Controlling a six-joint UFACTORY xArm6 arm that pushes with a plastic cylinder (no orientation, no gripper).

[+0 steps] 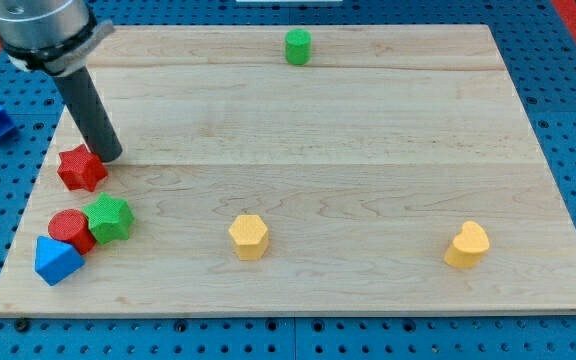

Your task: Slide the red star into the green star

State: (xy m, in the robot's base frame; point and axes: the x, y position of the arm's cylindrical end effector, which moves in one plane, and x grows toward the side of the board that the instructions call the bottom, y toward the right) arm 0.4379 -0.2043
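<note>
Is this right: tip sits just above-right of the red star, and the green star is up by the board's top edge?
Not quite. In the camera view my tip does sit just above-right of the red star, but the green star lies below it, beside the red cylinder.

The robot's visible body is a broad cylindrical metal collar, grey with a dull sheen, cut off by the view's top. From its underside runs a straight, smooth, round rod, matte black, down to the tip.
</note>
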